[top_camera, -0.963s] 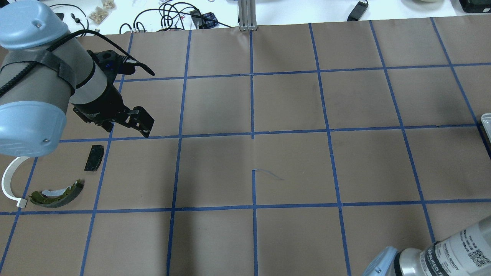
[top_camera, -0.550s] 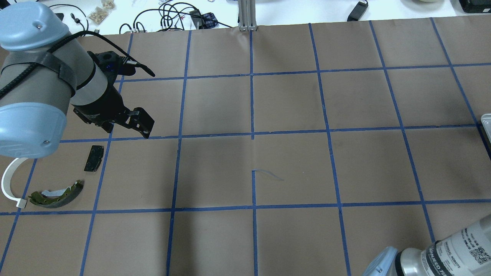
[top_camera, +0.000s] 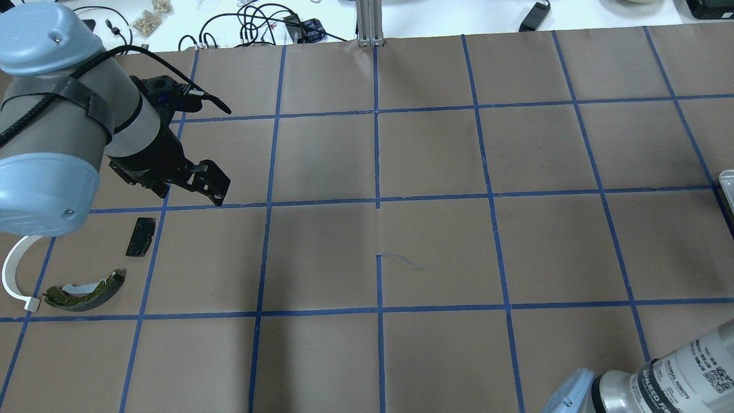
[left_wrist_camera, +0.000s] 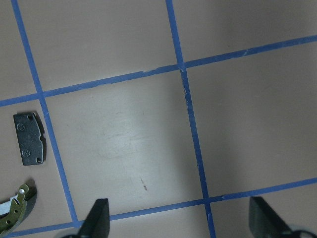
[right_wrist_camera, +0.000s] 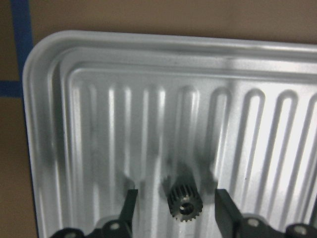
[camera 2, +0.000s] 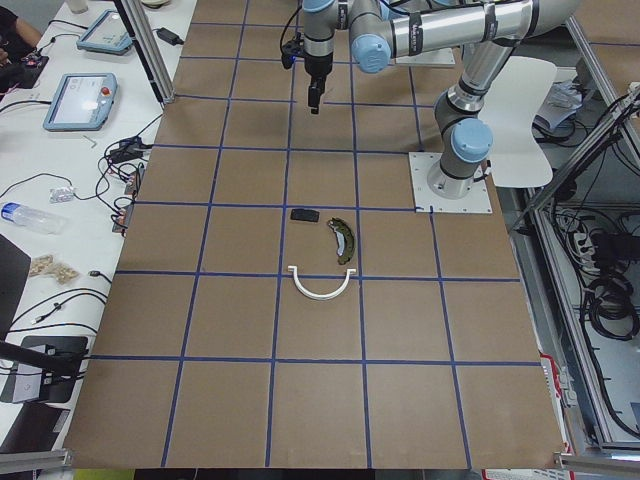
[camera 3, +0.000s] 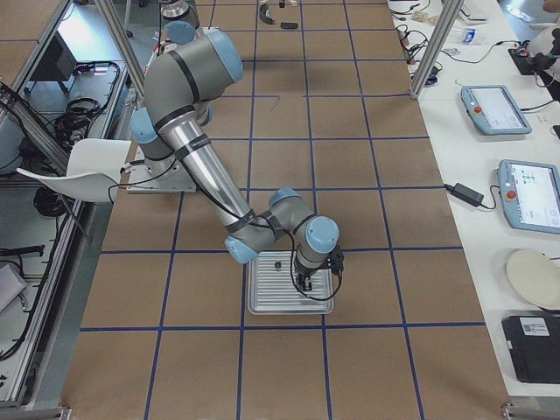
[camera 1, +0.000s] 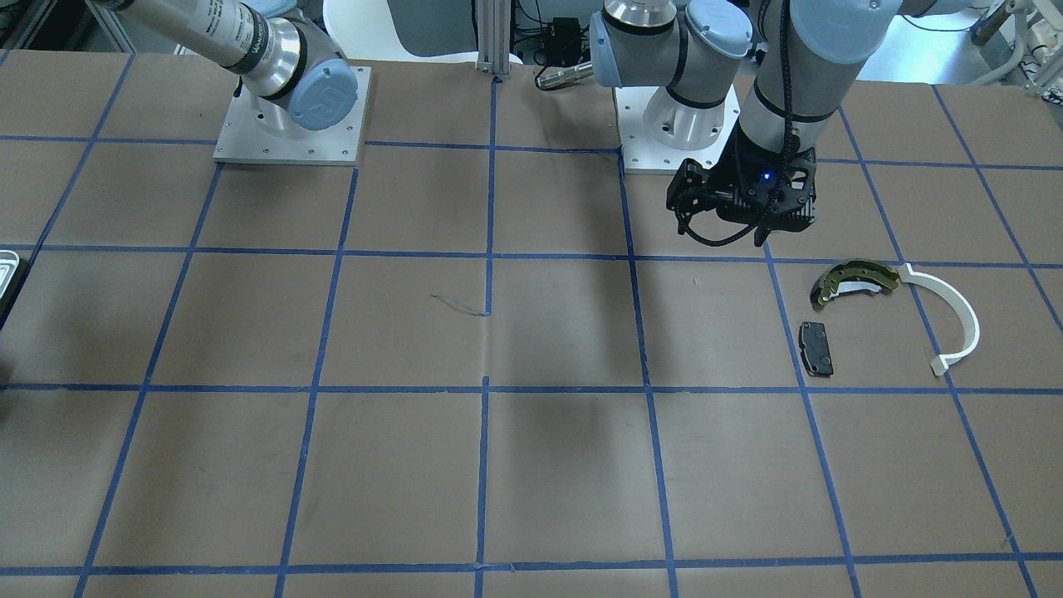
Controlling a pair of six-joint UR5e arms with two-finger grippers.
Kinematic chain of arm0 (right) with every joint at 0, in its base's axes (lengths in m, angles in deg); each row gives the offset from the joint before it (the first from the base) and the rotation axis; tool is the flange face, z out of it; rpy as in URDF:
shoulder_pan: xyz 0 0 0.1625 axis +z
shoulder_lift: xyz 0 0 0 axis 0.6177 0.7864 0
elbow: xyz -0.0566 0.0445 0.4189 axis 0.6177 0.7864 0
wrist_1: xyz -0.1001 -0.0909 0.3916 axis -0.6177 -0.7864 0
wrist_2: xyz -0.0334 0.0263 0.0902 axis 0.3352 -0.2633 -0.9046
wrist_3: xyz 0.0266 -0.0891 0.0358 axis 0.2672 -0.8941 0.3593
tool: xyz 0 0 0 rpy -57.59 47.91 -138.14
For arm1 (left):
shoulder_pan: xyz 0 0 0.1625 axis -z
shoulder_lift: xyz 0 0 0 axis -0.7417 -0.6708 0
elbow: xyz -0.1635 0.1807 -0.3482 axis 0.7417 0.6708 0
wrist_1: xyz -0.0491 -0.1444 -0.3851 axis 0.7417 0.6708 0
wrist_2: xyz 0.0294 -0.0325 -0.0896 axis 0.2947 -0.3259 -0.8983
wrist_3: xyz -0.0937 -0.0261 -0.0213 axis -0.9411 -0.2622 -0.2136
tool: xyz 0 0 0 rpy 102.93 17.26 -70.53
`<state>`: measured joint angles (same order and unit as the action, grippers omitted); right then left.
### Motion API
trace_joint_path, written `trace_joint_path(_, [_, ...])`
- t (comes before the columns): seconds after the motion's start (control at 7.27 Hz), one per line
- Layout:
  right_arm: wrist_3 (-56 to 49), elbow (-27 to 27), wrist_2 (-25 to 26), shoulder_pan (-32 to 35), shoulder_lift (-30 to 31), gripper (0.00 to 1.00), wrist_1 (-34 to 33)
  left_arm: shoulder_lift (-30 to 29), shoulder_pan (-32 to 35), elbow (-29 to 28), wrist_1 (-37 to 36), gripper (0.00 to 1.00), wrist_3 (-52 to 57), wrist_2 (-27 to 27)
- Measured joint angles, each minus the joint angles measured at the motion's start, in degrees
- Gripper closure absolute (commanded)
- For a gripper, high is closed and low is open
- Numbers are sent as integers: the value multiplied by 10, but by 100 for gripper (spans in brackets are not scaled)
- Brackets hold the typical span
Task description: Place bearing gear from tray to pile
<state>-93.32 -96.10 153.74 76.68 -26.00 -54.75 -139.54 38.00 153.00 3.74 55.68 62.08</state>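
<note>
The table [top_camera: 436, 246] carries a ribbed metal tray [right_wrist_camera: 29, 124] at its right end. The right gripper [right_wrist_camera: 176, 201] hangs low over the tray, its fingers spread either side of the small gear [right_wrist_camera: 184, 204] lying on the tray floor. The left gripper [left_wrist_camera: 178, 220], also spread, hovers just beyond the pile [camera 1: 855, 278] at the near left: white strip [top_camera: 11, 269], brake shoe [top_camera: 86, 289], black pad [top_camera: 140, 236].

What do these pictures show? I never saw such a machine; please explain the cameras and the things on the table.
Two robot arms stand at a table covered with brown paper and blue tape lines. Two pictures look down from above, two from the table's ends, two from cameras on the wrists. The left hand is open and empty, near a brake shoe, a white strip and a black pad. The right hand is open over a metal tray, its fingers either side of a small gear, not yet gripping it.
</note>
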Motion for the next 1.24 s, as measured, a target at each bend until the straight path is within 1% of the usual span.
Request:
trace_joint_path(0.28, [-1,1,-1,-1,-1,81,0,0,0,1,0,0,0,0])
trace_joint_path(0.55, [-2,2,-2,-1,-1,95,0,1,-1,1,1,0,1,1])
trace_joint_path(0.69, [-1,2,-2,-1,-1,100,1,1,-1,1,1,0,1,1])
trace_joint_path(0.96, [5,2,-4,-1,0,100,6,1,0,3,0,0,1,1])
trace_joint_path(1.24, [33,0,-9,4,8,100,12,1,-1,4,0,0,4,2])
